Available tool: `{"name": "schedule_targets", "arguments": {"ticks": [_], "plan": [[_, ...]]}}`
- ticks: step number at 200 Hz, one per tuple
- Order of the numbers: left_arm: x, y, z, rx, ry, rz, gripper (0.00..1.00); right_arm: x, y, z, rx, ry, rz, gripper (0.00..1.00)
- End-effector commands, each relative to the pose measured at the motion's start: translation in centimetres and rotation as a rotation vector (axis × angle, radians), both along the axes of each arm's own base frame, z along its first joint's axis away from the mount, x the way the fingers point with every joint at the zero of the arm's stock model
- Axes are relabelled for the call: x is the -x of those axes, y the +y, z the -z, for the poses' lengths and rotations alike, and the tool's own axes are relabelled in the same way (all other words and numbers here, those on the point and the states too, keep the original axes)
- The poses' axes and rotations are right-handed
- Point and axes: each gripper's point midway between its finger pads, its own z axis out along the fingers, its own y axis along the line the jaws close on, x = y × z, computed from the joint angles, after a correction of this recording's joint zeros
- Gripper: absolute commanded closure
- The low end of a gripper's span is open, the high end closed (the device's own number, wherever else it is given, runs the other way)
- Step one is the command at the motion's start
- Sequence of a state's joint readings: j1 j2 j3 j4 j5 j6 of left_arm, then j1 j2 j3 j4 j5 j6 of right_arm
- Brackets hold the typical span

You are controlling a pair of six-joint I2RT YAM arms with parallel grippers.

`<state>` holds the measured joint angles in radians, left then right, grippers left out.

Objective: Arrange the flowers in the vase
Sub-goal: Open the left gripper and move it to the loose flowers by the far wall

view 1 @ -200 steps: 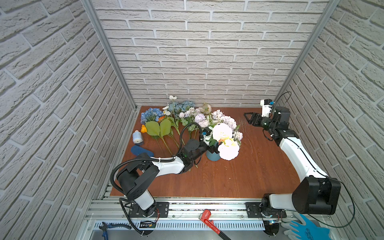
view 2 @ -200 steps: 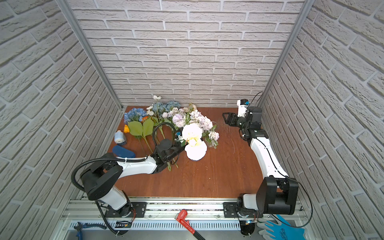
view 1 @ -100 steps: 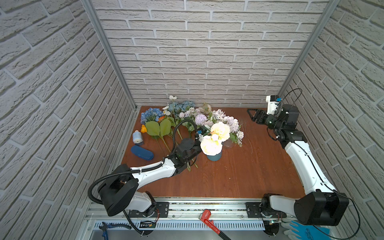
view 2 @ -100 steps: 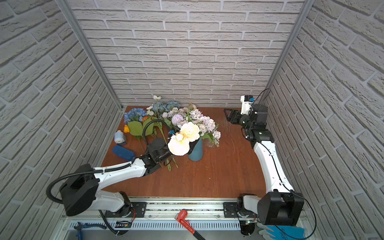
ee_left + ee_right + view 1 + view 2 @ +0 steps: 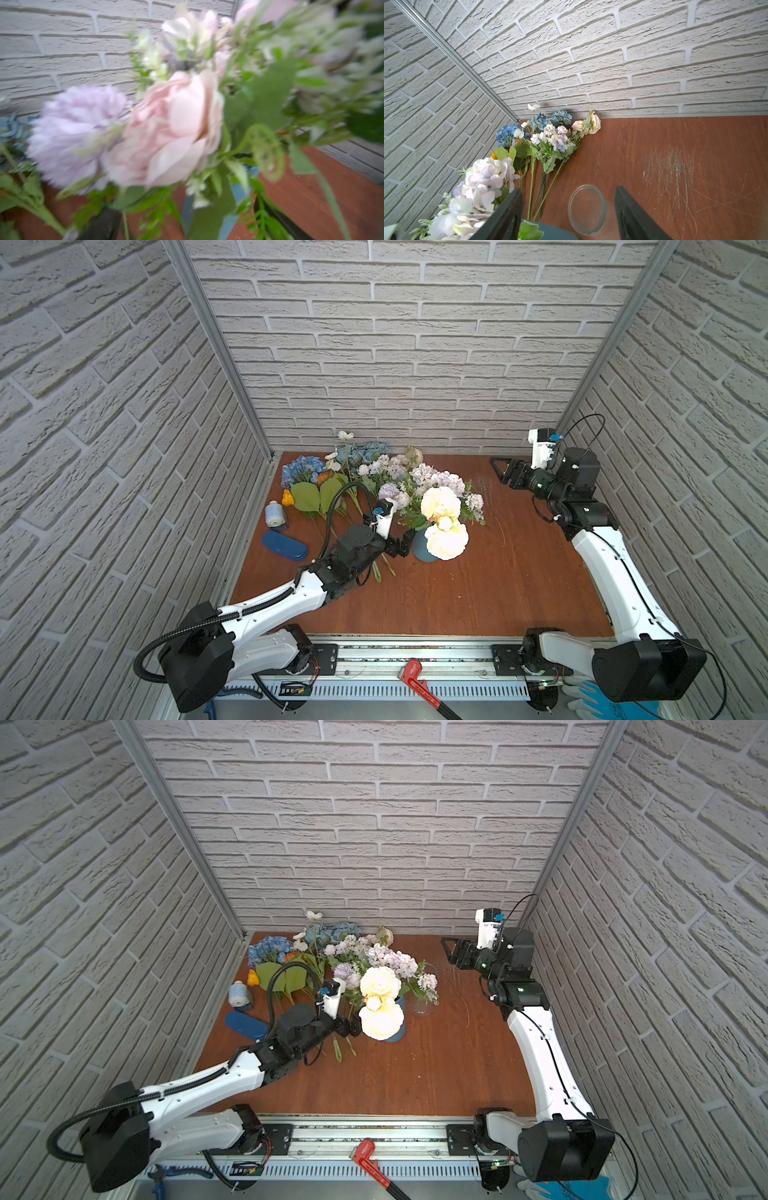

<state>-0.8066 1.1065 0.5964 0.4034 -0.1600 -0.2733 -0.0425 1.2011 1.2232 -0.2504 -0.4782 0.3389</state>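
Writing: white lettering was spotted on the red wrench at the front rail, too small to be read.
Flowers in the vase: cream roses were seen big and bright at the front, drooping over the rim. Lilac-white hydrangea and green leaves were massed behind them.
Vase: a dark teal vase was seen upright mid-table, largely hidden under the blooms.
Loose flowers: blue hydrangea, dusty-blue roses and a white blossom were seen lying at the back left of the table, stems pointing forward.
Left gripper: the jaws were spread wide just beside the vase, and nothing was clasped. Its wrist view was blurred, filled by a pink bloom and a lilac bloom.
Right gripper: the jaws were parted and empty, raised near the back right corner.
Around: a clear glass jar was seen just beside the vase. A blue case and a small spool were seen by the left wall.
In the way: leaves and stems were crowded around the left gripper.
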Motion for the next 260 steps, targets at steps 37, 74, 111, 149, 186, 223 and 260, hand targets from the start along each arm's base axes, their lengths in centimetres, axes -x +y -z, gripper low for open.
{"name": "schedule_targets", "arguments": {"ticks": [37,74,111,149,186,223,260], "plan": [[-4.2,11.9,2.4,-0.072,0.114,-0.471,0.03,0.8,0.9,-2.8,0.021,-0.082,-0.018,0.31],[-6.2,19.6,2.9,-0.046,0.182,-0.748,0.08,0.6,1.3,-2.4,0.029,-0.078,-0.024,0.31],[-6.9,25.7,2.4,0.027,0.177,-0.963,0.08,0.0,-0.2,-0.3,0.077,-0.034,0.054,0.31],[-7.5,27.6,4.0,0.047,0.265,-1.026,0.1,-0.3,-1.8,3.8,0.117,0.057,0.146,0.31],[-8.5,25.6,7.1,0.057,0.382,-0.93,0.17,0.4,-3.7,8.6,0.145,0.162,0.252,0.31],[-11.8,21.0,7.8,0.1,0.47,-0.748,0.28,0.7,-4.0,11.6,0.13,0.224,0.275,0.31],[-15.8,17.0,8.1,0.064,0.488,-0.68,0.31,0.3,-3.8,12.6,0.116,0.244,0.27,0.31]]}}
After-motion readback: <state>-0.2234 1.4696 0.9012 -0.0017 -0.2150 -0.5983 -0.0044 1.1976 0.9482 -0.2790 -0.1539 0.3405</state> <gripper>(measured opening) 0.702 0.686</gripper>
